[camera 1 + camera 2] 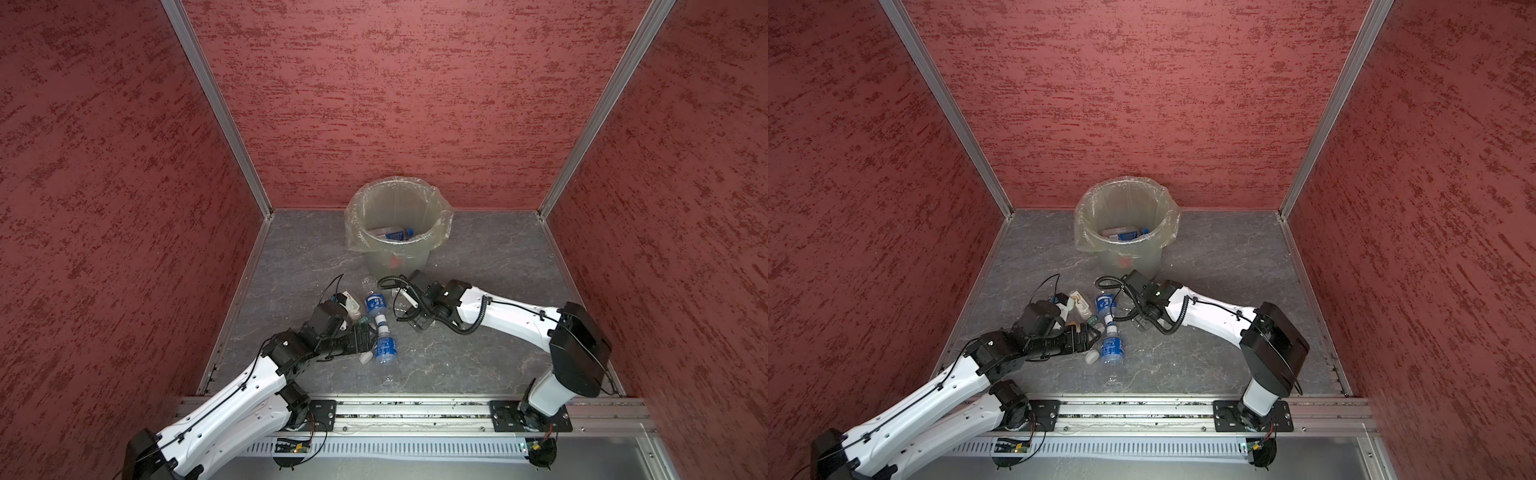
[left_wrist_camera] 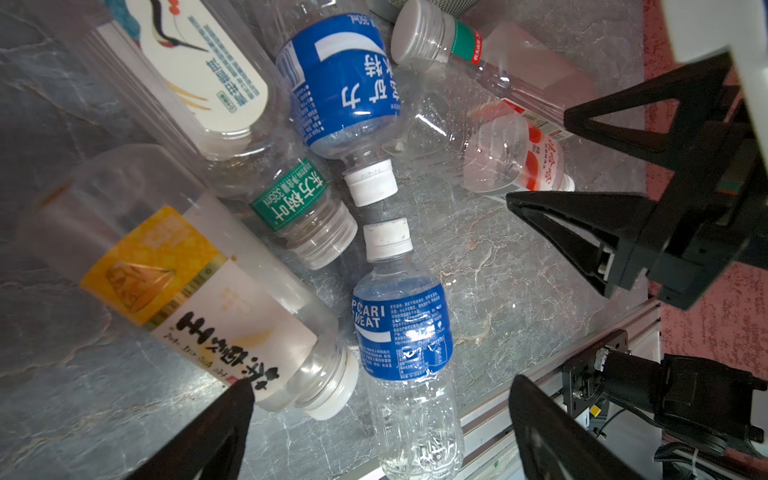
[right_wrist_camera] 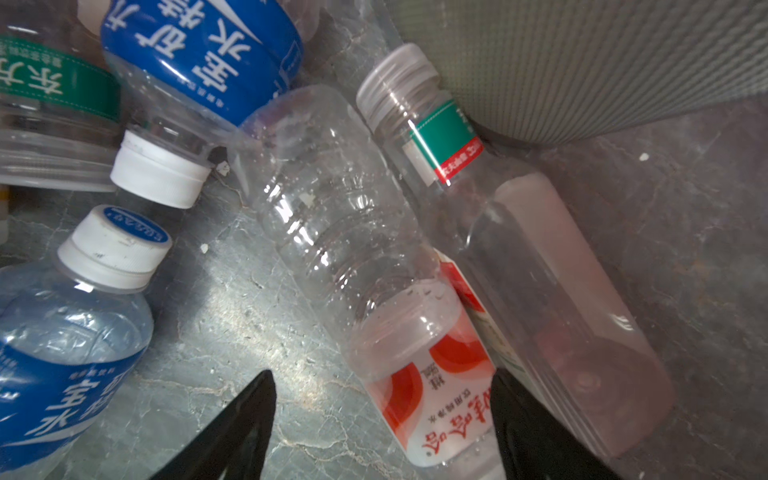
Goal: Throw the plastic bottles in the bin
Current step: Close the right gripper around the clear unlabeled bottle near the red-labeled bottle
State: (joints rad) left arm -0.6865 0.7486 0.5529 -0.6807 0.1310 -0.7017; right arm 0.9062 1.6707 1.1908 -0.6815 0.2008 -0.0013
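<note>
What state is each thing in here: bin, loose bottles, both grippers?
bin: upright, lined, holds bottles.
far blue-label bottle: lying, capped.
near blue-label bottle: lying, capped.
red-label bottle: lying, cap hidden.
yellow-label bottle: lying, capped.
left gripper: open, above near blue-label bottle.
right gripper: open, astride red-label bottle.

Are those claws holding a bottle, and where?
Nothing is gripped. The right gripper straddles the red-labelled bottle at its labelled end, fingers not clamped; the left gripper is open above the other bottles.

Plastic bottles [image 1: 385,351]: clear, blue-, green-, yellow- and red-labelled, were found lying clustered on their sides.
Bin [image 1: 397,257]: bag-lined, was stood upright, a few held inside.
</note>
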